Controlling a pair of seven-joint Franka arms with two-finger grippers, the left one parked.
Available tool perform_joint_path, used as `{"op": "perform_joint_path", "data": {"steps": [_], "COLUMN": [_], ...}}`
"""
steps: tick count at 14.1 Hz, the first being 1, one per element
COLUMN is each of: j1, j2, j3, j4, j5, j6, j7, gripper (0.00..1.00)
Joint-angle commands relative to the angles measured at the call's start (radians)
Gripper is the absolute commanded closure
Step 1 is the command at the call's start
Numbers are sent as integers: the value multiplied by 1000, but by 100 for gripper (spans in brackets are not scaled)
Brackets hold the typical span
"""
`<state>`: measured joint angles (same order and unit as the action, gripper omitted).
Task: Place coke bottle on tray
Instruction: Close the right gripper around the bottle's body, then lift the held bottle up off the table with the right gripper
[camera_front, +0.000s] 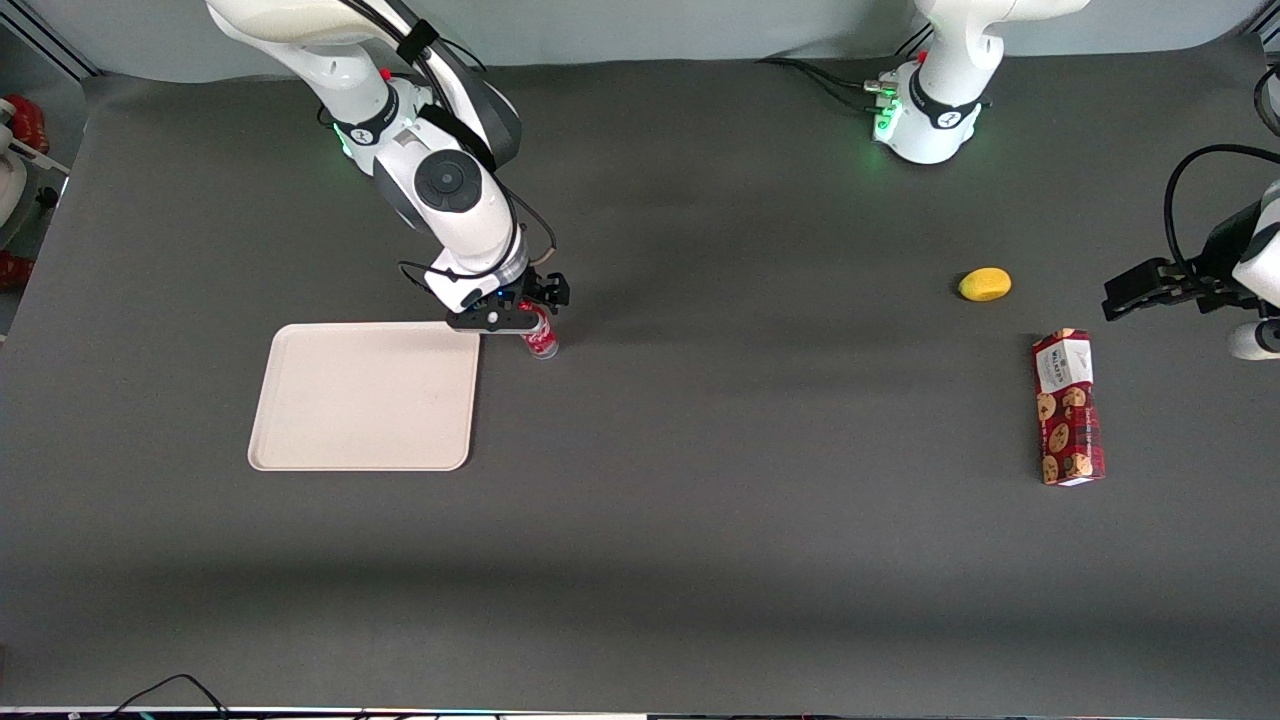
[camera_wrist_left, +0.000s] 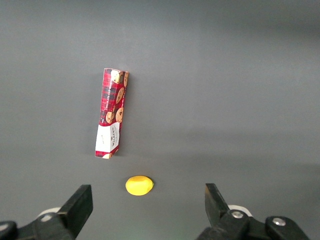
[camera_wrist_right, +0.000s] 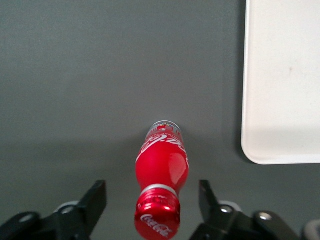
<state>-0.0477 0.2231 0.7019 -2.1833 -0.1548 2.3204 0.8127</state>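
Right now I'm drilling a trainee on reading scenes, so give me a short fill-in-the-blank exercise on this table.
1. The coke bottle stands between the gripper's jaws, which are ____.
2. The coke bottle rests on the table, beside the ____, not on it.
3. Toward the parked arm's end, the yellow lemon-like object lies farther from the front camera than the ____.

Missing words: open; tray; cookie box

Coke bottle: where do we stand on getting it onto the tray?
Done: the pincer has reached the coke bottle, which stands on the table beside the tray. In hand: the fingers are open on either side of it, not yet gripping. Left: close, lift, carry over the rim and set it down on the tray.
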Motion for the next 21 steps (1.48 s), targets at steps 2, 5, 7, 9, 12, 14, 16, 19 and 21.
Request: {"op": "perform_joint_path", "data": {"steps": [2, 5, 7, 9, 12, 14, 16, 19, 21], "j1": [0, -1, -1, -3, -3, -11, -17, -17, -17], "j2": [1, -11, -42, -57, -73, -97, -108, -131, -163], "j3": [5, 7, 8, 11, 10, -4, -45, -158, -255], "j4": [2, 10, 22, 104, 291, 406, 509, 599, 587], "j5": [-28, -28, -19, -14, 33, 90, 98, 100, 101], "j6": [16, 13, -2, -121, -352, -477, -609, -740, -747], "j7": [37, 39, 40, 42, 19, -58, -143, -338, -510], "gripper": [64, 100, 100, 100, 100, 100, 100, 100, 100]}}
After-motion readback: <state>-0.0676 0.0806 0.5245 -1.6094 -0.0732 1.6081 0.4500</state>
